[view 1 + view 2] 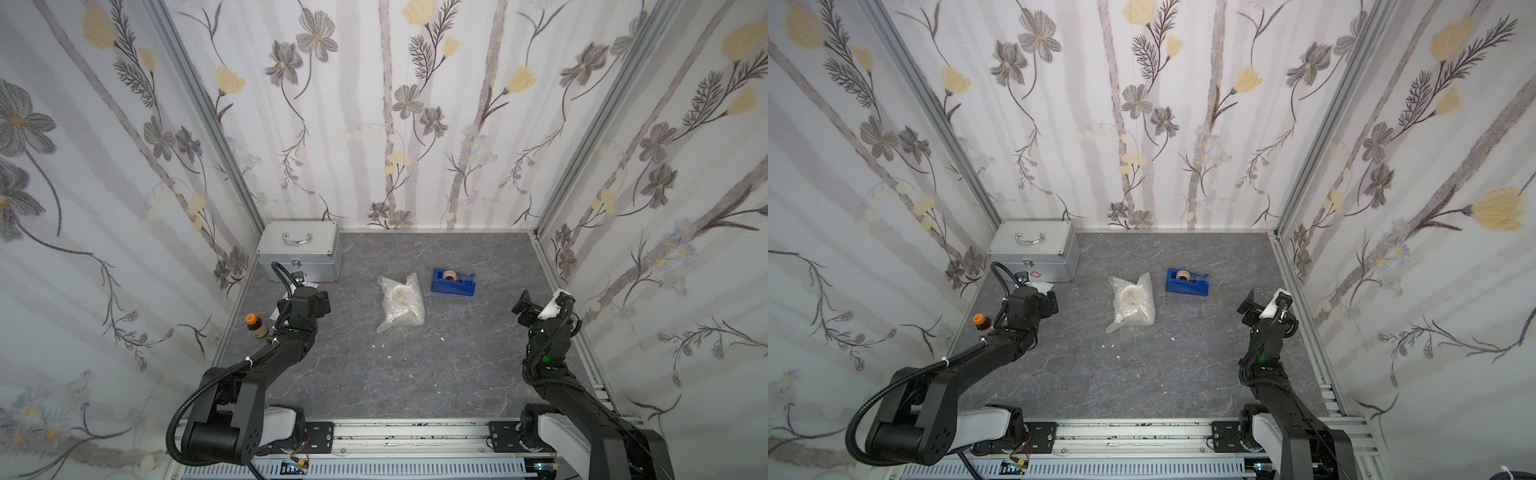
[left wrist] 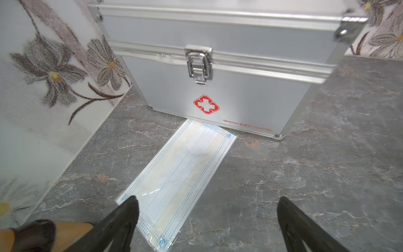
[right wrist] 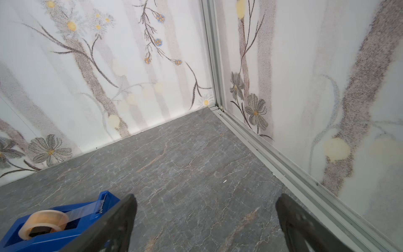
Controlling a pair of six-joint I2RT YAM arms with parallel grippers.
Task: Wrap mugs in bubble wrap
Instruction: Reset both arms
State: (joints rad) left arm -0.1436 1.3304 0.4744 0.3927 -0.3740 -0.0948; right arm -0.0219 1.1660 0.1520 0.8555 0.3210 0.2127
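Note:
The bubble wrap (image 1: 400, 305) (image 1: 1133, 307) lies bunched in a bundle at the middle of the table in both top views. The mug (image 1: 401, 296) (image 1: 1132, 296) shows only as a cream shape through the wrap. My left gripper (image 2: 208, 203) is open and holds nothing. It hangs over a packaged face mask in front of the silver case, well left of the bundle. My right gripper (image 1: 524, 309) (image 3: 206, 200) is open and holds nothing. It sits near the right wall, right of the bundle and the tape dispenser. Neither wrist view shows the bundle.
A silver first-aid case (image 1: 299, 249) (image 2: 218, 72) stands in the back left corner, with a wrapped face mask (image 2: 181, 174) in front of it. A blue tape dispenser (image 1: 453, 281) (image 3: 54, 227) sits right of the bundle. A small orange-capped bottle (image 1: 255, 326) stands by the left wall. White scraps (image 1: 380, 345) dot the table.

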